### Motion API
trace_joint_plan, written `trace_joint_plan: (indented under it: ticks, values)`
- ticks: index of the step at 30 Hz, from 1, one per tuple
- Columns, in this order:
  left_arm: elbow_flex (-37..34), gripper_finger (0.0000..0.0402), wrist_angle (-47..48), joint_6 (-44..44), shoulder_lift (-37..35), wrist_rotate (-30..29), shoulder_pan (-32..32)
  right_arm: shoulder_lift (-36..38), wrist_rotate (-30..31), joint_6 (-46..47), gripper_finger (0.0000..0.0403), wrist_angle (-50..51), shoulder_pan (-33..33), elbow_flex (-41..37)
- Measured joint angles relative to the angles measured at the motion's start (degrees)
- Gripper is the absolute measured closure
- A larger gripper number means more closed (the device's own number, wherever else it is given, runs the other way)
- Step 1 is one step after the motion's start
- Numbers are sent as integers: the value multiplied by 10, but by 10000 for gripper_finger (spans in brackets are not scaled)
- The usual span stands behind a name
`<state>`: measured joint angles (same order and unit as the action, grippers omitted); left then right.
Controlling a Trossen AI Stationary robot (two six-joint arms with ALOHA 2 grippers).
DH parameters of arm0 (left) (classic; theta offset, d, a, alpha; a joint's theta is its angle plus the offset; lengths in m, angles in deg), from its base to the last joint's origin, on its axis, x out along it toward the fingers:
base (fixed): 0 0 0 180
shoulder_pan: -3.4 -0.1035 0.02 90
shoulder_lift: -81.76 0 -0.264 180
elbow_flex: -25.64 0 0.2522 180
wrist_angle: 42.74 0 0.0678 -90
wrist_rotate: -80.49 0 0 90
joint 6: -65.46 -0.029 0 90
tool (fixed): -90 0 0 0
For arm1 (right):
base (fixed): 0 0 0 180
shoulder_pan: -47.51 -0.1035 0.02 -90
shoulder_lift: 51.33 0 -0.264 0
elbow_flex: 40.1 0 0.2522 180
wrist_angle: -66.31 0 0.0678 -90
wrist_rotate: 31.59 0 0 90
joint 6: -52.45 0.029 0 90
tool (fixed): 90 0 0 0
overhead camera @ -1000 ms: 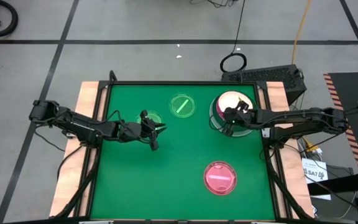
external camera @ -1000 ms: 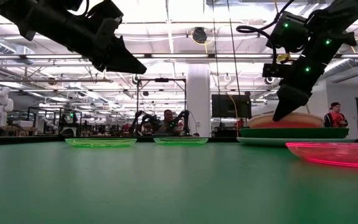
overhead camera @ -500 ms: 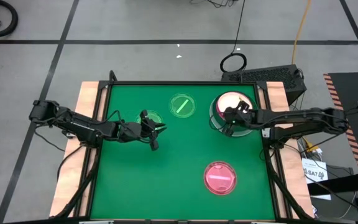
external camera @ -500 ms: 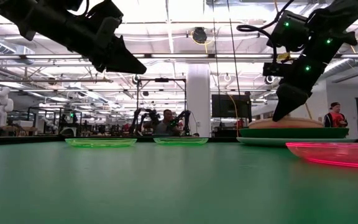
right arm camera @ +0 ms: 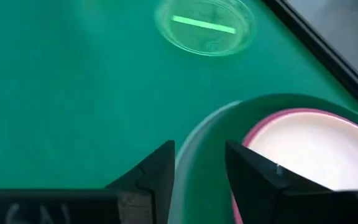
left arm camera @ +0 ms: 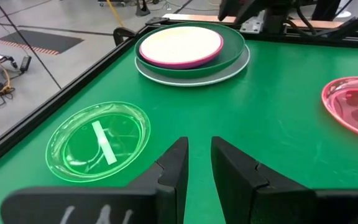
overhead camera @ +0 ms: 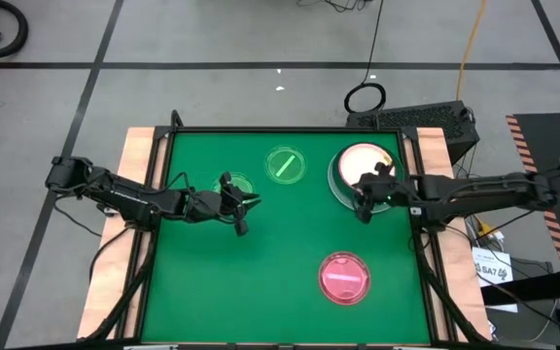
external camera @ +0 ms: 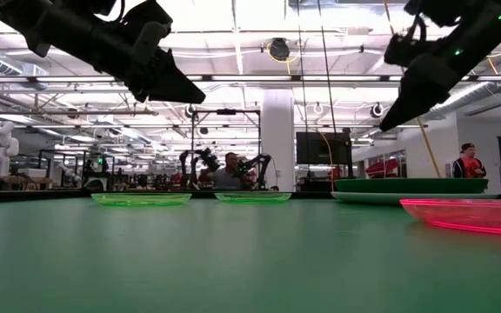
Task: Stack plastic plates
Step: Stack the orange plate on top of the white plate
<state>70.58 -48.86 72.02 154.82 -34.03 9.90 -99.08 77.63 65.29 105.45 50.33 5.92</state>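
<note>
The left gripper (overhead camera: 240, 206) hangs above the green table (overhead camera: 212, 292), raised clear of it in the low view, its fingers (left arm camera: 176, 165) a narrow gap apart with nothing between them. Just behind it, partly hidden by the arm in the high view, lies one small green plate (overhead camera: 239, 183), flat on the table. Beside that, toward the far edge, lies the second green plate (overhead camera: 285, 163) with a pale stripe across it (the left wrist view shows a plate of this kind alone on the cloth, with nothing in it). Nearer the front edge, well apart from the others, the pink plate (overhead camera: 343, 277) rests flat, a stripe across its middle. At the far right corner stands the stack (left arm camera: 191, 53): a pale blue plate (left arm camera: 229, 71) at the bottom, a dark green plate (left arm camera: 229, 50) on it, then a magenta plate (left arm camera: 207, 59), and the cream plate (overhead camera: 360, 163) on top, each nested inside the rim of the one below. The right gripper (overhead camera: 363, 204) hovers at the stack's near edge, lifted above it, its fingers (right arm camera: 154, 174) spread apart and holding nothing.
</note>
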Motion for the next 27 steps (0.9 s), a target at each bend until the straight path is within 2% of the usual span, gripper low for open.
trace_joint_plan:
  ticks: [10,20,27]
  values:
    - [0,325,2,12,1,6,0,-14,-41,-15,268,-45,-172,0]
    - [0,325,7,26,1,12,26,-25,-45,30,269,-73,-341,0]
    - [0,325,1,47,23,11,50,-93,-61,95,270,-76,-438,0]
